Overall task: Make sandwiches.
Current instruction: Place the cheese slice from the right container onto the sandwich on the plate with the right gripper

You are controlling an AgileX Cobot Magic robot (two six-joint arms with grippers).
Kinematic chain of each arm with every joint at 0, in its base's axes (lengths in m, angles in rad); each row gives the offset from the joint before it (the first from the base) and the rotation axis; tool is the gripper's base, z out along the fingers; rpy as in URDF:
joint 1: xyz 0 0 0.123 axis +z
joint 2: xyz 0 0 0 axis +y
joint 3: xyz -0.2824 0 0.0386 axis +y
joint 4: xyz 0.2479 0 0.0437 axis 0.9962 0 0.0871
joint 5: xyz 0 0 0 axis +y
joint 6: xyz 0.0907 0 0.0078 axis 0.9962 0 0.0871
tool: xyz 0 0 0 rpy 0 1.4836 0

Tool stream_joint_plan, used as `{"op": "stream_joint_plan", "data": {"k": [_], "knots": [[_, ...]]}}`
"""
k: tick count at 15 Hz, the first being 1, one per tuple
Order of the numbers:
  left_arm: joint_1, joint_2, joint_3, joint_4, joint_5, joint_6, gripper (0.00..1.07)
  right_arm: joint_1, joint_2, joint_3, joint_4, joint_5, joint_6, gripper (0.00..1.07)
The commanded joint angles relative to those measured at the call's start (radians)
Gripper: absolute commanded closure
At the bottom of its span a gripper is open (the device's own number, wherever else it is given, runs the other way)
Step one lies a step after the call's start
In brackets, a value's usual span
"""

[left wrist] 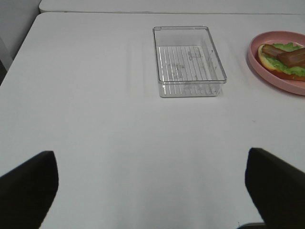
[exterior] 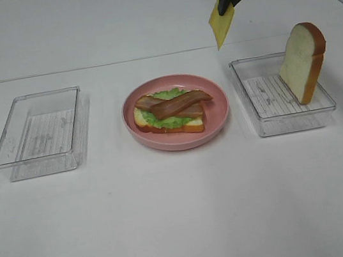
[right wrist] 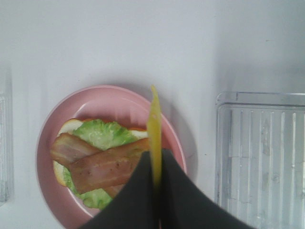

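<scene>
Sandwich (exterior: 169, 111): white slice, green lettuce, two crossed brown bacon strips, on pink plate (exterior: 180, 142)
Cheese (exterior: 220, 25): yellow square, edge-down, 1 o'clock of plate
Right gripper (exterior: 225, 9): clamped on cheese
Left gripper (left wrist: 152, 188): spread wide, empty
Bread slice (exterior: 303, 60): leaning in tray (exterior: 267, 122), 3 o'clock

The matt black right gripper (exterior: 225, 9) pinches a smooth yellow cheese square (exterior: 217, 26). Beneath it are a smooth pink plate (exterior: 180, 142) and a clear, ribbed plastic tray (exterior: 287, 121).

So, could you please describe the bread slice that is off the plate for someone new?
Find the pink plate mid-table, then the clear tray on the right arm's side. The bread slice stands on edge inside it, tilted, with nothing on it, unlike the topped slice on the plate.
</scene>
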Motion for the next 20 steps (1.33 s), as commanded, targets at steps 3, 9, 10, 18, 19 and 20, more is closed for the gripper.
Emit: {"op": "stream_joint_plan", "data": {"k": [3, 9, 10, 18, 19, 20], "knots": [[0.002, -0.017, 0.0, -0.008, -0.011, -0.008, 0.06, 0.077, -0.004, 0.004, 0.118, 0.073, -0.008, 1.07], [0.002, -0.017, 0.0, -0.008, -0.011, -0.008, 0.06, 0.1, -0.004, 0.174, 0.447, -0.076, -0.163, 1.07], [0.002, -0.017, 0.0, -0.008, -0.011, -0.008, 0.06, 0.1, -0.004, 0.207, 0.478, -0.098, -0.189, 1.07], [0.002, -0.017, 0.0, -0.008, -0.011, -0.008, 0.06, 0.098, -0.004, 0.458, 0.674, -0.32, -0.39, 1.07], [0.002, -0.017, 0.0, -0.008, -0.011, -0.008, 0.06, 0.098, -0.004, 0.459, 0.63, -0.357, -0.372, 1.07], [0.002, -0.017, 0.0, -0.008, -0.011, -0.008, 0.06, 0.098, -0.004, 0.459, 0.628, -0.364, -0.369, 1.07]]}}
